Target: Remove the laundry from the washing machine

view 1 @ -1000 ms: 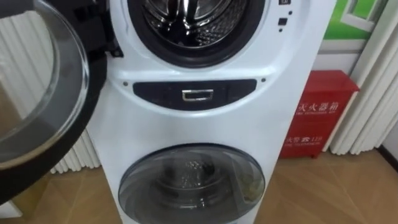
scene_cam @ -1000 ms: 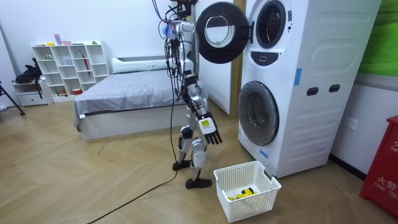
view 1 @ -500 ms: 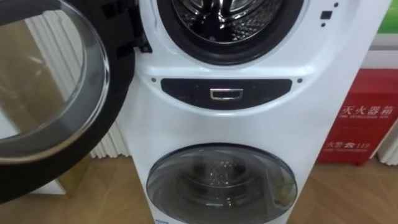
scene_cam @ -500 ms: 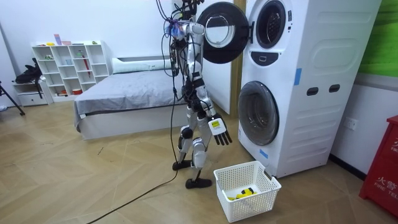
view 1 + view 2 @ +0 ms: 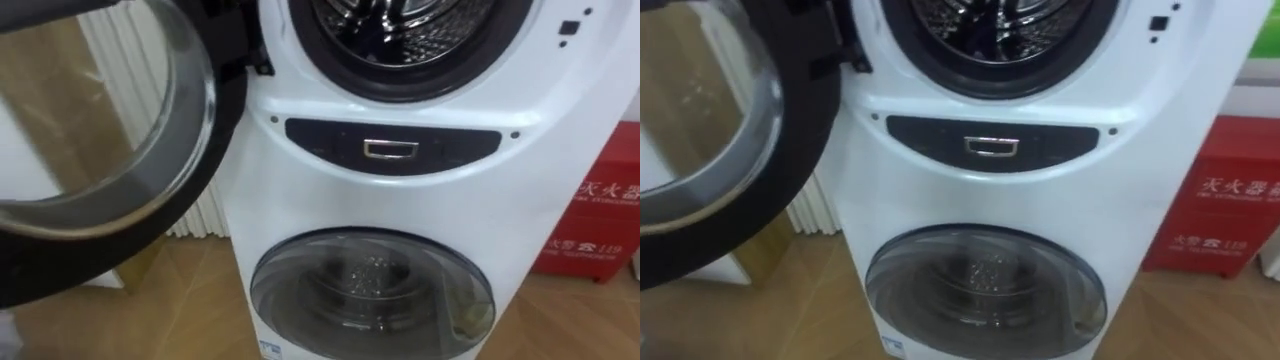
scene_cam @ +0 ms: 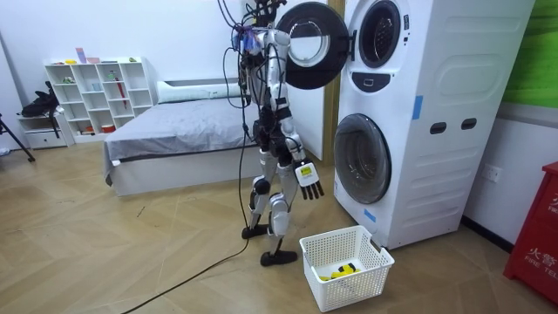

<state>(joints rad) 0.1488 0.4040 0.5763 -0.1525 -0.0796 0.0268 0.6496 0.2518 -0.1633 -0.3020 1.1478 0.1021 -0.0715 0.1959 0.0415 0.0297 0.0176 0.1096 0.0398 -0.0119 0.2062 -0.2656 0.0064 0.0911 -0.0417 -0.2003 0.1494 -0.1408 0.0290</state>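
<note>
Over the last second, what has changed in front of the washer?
The right hand, hanging open beside the robot, swung slightly toward the washing machine; the head camera shifted too. Unchanged: upper door open, lower door shut, basket in place, nothing grasped.

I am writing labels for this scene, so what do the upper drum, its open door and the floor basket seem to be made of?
Upper drum: bare metal, likely stainless steel; it shines and is perforated. Open door: glossy black ring, probably plastic, around a see-through window, glass or clear plastic. Basket: matte white plastic, judging by its moulded lattice walls.
</note>
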